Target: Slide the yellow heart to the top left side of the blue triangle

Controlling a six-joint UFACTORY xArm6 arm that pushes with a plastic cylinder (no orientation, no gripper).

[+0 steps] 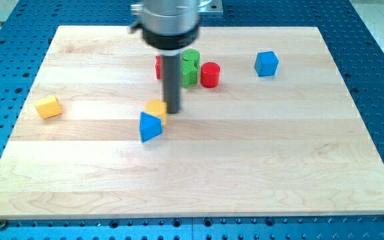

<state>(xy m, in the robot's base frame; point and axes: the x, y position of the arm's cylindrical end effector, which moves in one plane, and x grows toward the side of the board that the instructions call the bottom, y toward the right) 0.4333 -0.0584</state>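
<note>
The yellow heart (156, 109) lies near the board's middle, touching the top right of the blue triangle (150, 126). My tip (173, 111) stands right against the heart's right side, just above and right of the triangle. The rod hides part of the heart's right edge.
A yellow block (48, 107) lies at the view's left. A red block (159, 67), partly hidden behind the rod, two green blocks (190, 67) and a red cylinder (210, 75) cluster near the top middle. A blue cube (267, 63) sits at the top right. All rest on the wooden board (279, 160).
</note>
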